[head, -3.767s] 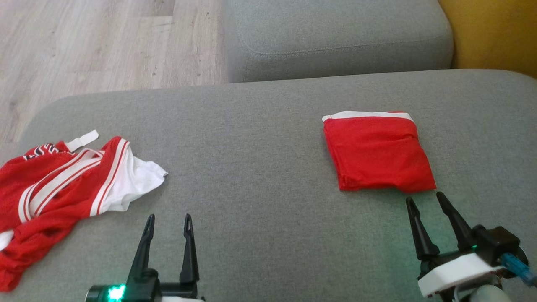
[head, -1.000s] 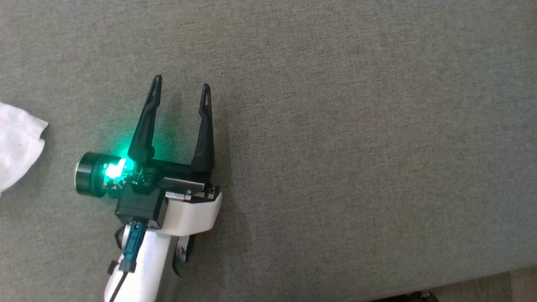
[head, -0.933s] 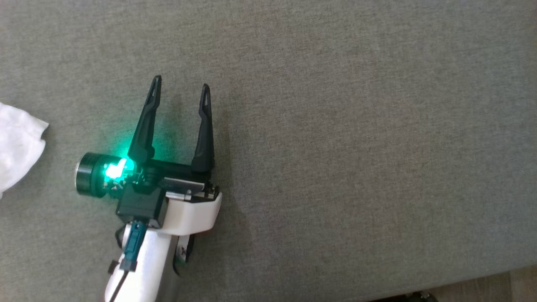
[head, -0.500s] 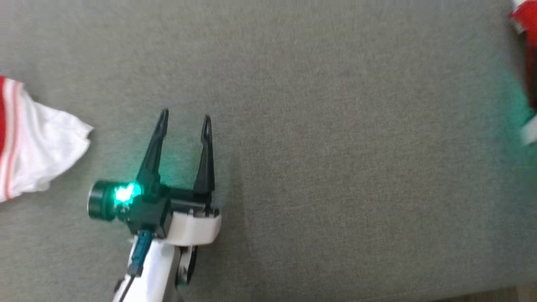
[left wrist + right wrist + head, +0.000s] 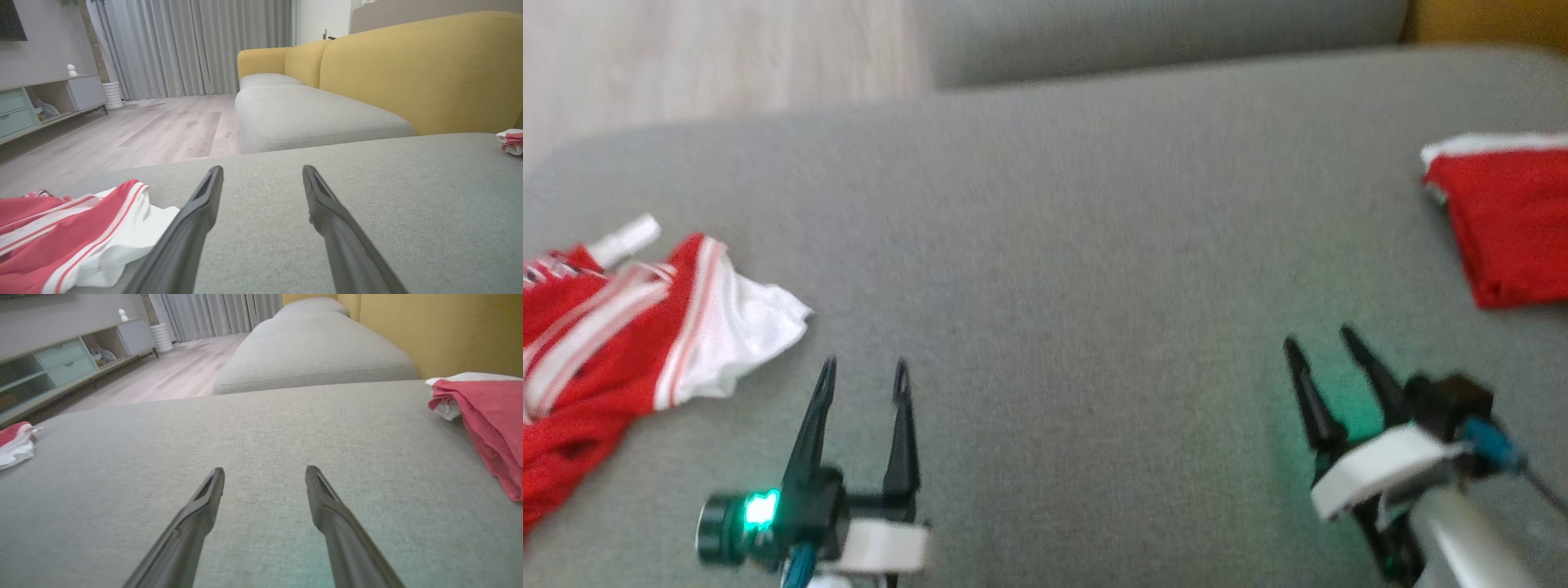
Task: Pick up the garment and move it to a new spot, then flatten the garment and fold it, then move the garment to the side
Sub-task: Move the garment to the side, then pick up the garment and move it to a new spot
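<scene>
The garment (image 5: 580, 359) lies crumpled at the left end of the grey cushion (image 5: 1078, 269), red mesh bunched up with its striped trim and a white panel turned toward the cushion's middle (the head view is blurred, so the lettering cannot be read). In the left wrist view the garment (image 5: 61, 232) sits on the cushion (image 5: 408, 196) at its left side, and in the right wrist view the garment (image 5: 14, 441) shows at the far left end of the cushion (image 5: 265, 424). The left gripper (image 5: 865, 363) is low over the cushion's near left part, its jaws spread wide with nothing between them; the left gripper (image 5: 262, 169) shows bare cushion in its gap. The right gripper (image 5: 1319, 337) is over the cushion's near right part, also wide apart and empty, as the right gripper (image 5: 265, 469) shows. A folded red cloth (image 5: 1511, 229) with a white edge rests at the cushion's right end. A second grey seat (image 5: 310, 114) stands beyond the cushion's far edge.
</scene>
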You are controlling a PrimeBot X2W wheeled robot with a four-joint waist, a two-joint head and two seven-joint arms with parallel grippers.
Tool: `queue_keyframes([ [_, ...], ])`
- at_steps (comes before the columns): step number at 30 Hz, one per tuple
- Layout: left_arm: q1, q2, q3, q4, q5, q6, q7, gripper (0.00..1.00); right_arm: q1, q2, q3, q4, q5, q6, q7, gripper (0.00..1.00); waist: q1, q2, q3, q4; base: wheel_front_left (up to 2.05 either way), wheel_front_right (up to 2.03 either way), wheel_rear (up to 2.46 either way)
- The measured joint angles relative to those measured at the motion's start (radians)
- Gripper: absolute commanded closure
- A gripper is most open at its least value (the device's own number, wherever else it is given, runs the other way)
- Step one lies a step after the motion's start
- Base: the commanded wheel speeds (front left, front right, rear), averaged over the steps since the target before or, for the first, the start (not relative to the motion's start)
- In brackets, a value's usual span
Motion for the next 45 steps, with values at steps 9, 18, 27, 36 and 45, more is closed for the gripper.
queue_keyframes([
  [9, 0.110, 0.001, 0.022, 0.026, 0.003, 0.000, 0.000, 0.00, 0.208, 0.124, -0.157, -0.164, -0.120, 0.000, -0.002, 0.00, 0.0000, 0.0000, -0.151, 0.030, 0.00, 0.00, 0.00],
  [18, 0.129, 0.001, 0.048, 0.053, 0.011, -0.001, 0.000, 0.00, 0.263, 0.150, -0.161, -0.171, -0.136, 0.000, -0.002, 0.00, 0.0003, 0.0000, -0.194, 0.045, 0.00, 0.00, 0.00],
  [27, 0.129, 0.001, 0.064, 0.060, 0.011, -0.002, 0.000, 0.00, 0.263, 0.151, -0.161, -0.171, -0.136, 0.000, -0.002, 0.00, 0.0004, 0.0000, -0.190, 0.047, 0.00, 0.00, 0.00],
  [36, 0.127, 0.001, 0.078, 0.058, 0.019, -0.001, 0.000, 0.00, 0.263, 0.158, -0.170, -0.172, -0.136, 0.000, -0.003, 0.00, 0.0004, 0.0000, -0.172, 0.113, 0.00, 0.00, 0.00],
  [45, 0.122, 0.001, 0.129, 0.037, 0.021, 0.001, 0.000, 0.00, 0.246, 0.167, -0.157, -0.187, -0.144, 0.000, -0.003, 0.00, 0.0005, 0.0000, -0.136, 0.262, 0.00, 0.00, 0.00],
])
